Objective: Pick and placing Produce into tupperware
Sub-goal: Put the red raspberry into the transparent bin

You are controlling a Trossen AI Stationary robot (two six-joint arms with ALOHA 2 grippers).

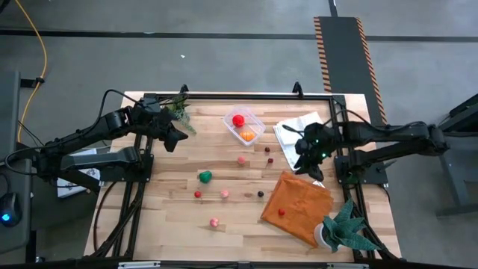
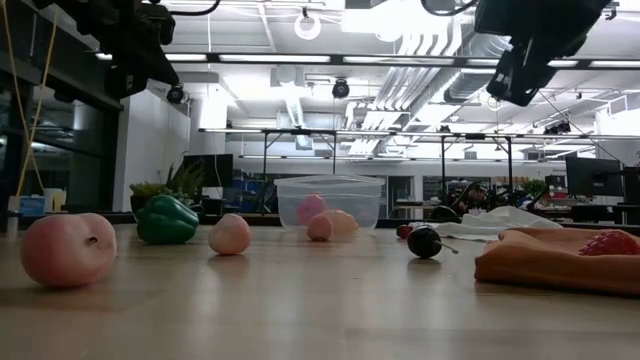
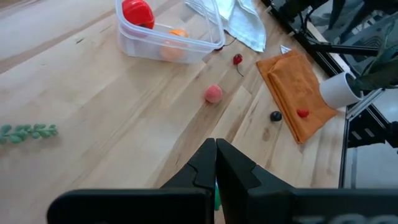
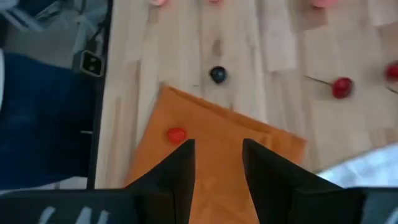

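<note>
The surface (image 1: 172,217) carries an orange cloth (image 1: 295,203) near its front right corner, and the clear tupperware (image 1: 244,126) sits toward its back edge, centre-right, already holding a red piece and an orange piece. More produce lies loose across the middle. The right tool (image 1: 312,166) hangs just above the cloth's back edge, fingers apart and gripping nothing. The small red piece (image 4: 176,135) resting on the cloth lies just ahead of those fingers, toward the surface's front edge. The right arm is plainly the nearer one, so that piece looks like its next pick. The left tool (image 1: 173,139) waits pressed together near the back left corner, well apart from it.
</note>
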